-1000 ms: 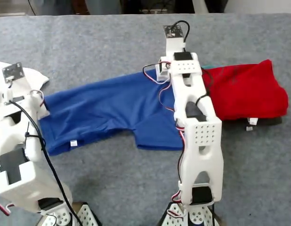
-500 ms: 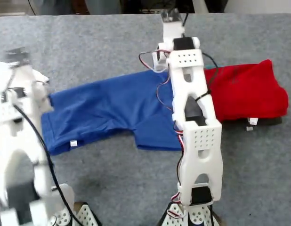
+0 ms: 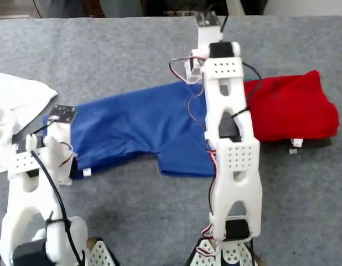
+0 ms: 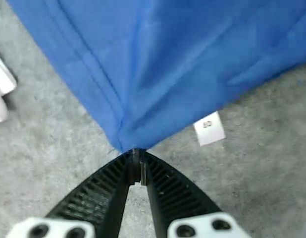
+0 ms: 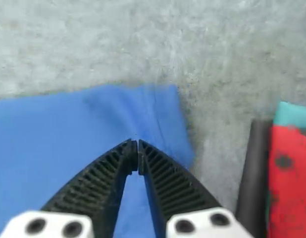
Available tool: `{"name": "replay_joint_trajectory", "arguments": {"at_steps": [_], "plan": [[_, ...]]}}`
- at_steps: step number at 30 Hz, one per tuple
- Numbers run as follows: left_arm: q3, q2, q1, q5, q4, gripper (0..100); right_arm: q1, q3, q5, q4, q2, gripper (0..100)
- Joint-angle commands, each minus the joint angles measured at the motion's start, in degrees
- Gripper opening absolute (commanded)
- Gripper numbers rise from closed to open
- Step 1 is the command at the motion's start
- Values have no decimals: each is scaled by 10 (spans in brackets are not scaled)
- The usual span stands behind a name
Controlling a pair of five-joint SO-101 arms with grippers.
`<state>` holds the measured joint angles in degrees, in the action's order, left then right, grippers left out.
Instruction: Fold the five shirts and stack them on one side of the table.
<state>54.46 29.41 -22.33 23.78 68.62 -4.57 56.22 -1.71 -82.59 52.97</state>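
**Blue shirt held at two ends; both tools clenched**

The blue shirt (image 3: 132,127) is lying spread across the middle of the grey desk (image 3: 132,50), running from the left arm to under the right arm. It is lying mostly flat, with light creases. A small white label (image 4: 209,128) is sticking out from its near edge, close to the left end.

The left tool (image 4: 135,161) is sitting at the left corner of the blue shirt. Its fingers are pressed together, and the hem corner is running right into the tips, with folds in the cloth converging there. It is gripping that corner.

The right tool (image 5: 134,148) is sitting on the far edge of the blue shirt, near the corner that is pointing towards the stack. Its fingers are likewise clenched, pinching the cloth, and creases are radiating from the tips. In the high view, the right arm is stretching out over the shirt from the near edge of the desk.

On the right side of the desk, a folded red shirt (image 3: 290,108) is resting on a dark shirt (image 3: 315,144), whose edge is showing along the near side. A strip of teal cloth (image 5: 291,116) is showing at the edge of the red shirt. The stack is lying just beside the blue shirt.

At the left edge of the desk, a white shirt (image 3: 19,97) is lying crumpled, just beside the blue shirt's left end.
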Motion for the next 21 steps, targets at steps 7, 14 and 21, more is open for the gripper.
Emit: {"name": "replay_joint_trajectory", "arguments": {"at_steps": [7, 14, 21], "plan": [[-22, -101, -102, 4, -47, 29, 23, 83, 4, 19, 99, 15], [-151, -21, -80, 7, 72, 29, 18, 200, 4, -32, 106, 15], [-255, 80, -7, -79, 89, 29, 15, 292, 3, -140, 105, 15]]}}
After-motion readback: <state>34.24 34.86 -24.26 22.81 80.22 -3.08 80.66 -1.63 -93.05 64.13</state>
